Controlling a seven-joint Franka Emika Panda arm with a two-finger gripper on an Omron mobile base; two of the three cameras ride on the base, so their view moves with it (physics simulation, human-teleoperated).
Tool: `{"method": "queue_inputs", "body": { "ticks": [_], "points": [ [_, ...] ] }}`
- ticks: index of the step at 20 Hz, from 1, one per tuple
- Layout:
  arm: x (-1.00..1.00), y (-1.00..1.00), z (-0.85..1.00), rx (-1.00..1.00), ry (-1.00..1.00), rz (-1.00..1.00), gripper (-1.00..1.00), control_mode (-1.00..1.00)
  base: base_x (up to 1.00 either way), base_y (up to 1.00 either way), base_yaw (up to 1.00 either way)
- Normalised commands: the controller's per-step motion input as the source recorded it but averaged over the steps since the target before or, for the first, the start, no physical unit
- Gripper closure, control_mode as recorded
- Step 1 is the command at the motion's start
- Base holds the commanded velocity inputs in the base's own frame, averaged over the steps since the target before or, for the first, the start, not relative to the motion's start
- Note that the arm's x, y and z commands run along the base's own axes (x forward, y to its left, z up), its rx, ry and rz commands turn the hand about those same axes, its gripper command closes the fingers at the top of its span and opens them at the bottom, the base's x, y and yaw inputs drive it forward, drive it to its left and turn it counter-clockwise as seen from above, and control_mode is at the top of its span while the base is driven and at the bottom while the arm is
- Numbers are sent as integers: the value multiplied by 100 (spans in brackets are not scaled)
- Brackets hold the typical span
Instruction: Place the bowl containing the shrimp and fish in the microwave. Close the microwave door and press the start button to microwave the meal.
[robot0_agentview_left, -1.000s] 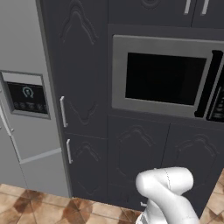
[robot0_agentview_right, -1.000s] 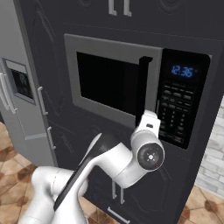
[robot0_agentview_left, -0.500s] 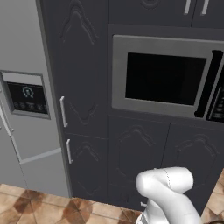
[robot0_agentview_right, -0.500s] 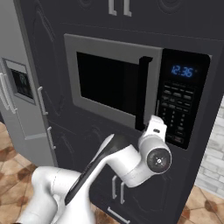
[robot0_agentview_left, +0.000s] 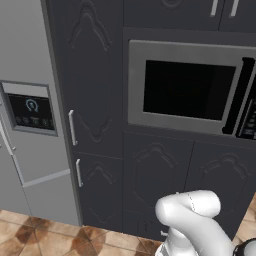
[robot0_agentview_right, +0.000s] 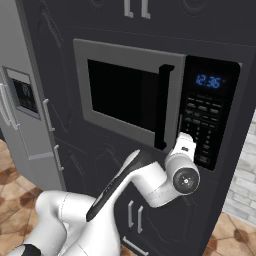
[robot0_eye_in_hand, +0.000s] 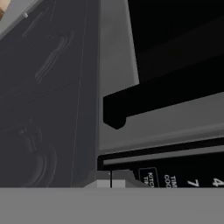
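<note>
Reaching toward the control strip (robot0_agentview_right: 206, 120), the gripper (robot0_agentview_right: 186, 143) was at the lower end of the door handle (robot0_agentview_right: 163, 106), its jaws closed and holding nothing.

Microwave (robot0_agentview_right: 150, 102): built into dark cabinets (robot0_agentview_left: 95, 100), silver-grey frame, clock lit blue.
Door (robot0_agentview_left: 185, 90): shut flush, black window, nothing visible behind the glass; bowl and meal presumably inside, not confirmable.
Handle, hand view (robot0_eye_in_hand: 175, 94): a black bar running across, rounded end near centre.
Keypad (robot0_eye_in_hand: 175, 177): white lettering and digits at the lower right of the hand view, partly cut off.
Fridge (robot0_agentview_left: 25, 130): left of the cabinets, dispenser panel dark.

Step in hand, by judgement: door closing done, start press pending. The gripper pointed at the strip's left edge, beside the door, not yet squarely over a key.

Next move would call for shifting right over the keypad, finding the start button among the small keys, then a short straight push with the closed tips. Risk: hitting a neighbouring key.
</note>
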Motion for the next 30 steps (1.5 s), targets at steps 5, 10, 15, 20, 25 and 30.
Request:
{"method": "queue_inputs", "body": {
  "ticks": [5, 10, 15, 20, 25, 30],
  "points": [
    [26, -19, -5, 0, 0, -7, 100, -100, 0, 0, 0],
    [24, -2, -22, 0, 0, -3, 100, -100, 0, 0, 0],
    [26, -3, -18, 0, 0, -2, 100, -100, 0, 0, 0],
    [23, -21, 0, 0, 0, -3, 100, -100, 0, 0, 0],
    [19, -19, -9, 0, 0, -3, 100, -100, 0, 0, 0],
    [18, -8, -31, 0, 0, -2, 100, -100, 0, 0, 0]
  ]
}}
